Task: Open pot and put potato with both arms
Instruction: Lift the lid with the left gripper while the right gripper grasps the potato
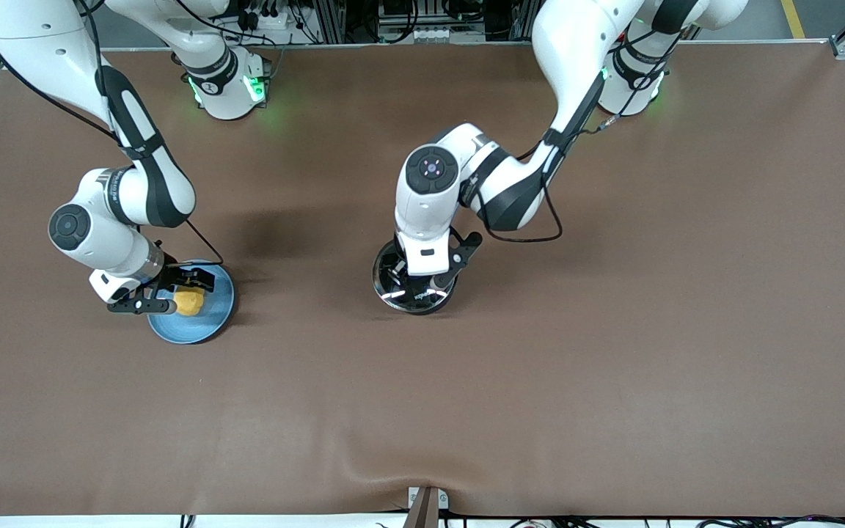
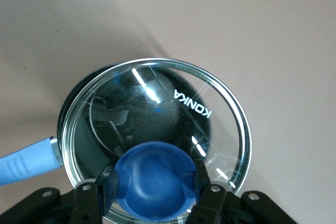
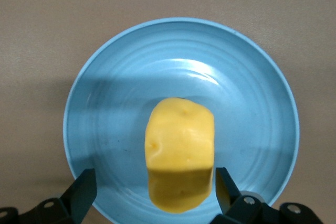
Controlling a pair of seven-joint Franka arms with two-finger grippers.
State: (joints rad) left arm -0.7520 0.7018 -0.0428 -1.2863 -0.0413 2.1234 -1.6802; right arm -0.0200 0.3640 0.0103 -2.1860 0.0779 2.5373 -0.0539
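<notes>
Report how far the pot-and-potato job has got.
Nothing finished: the lid is just being lifted off the pot, and the potato lies on the blue plate. In hand: left gripper holds the lid's knob; right gripper straddles the potato, open. Left: move lid clear, move potato in.
</notes>
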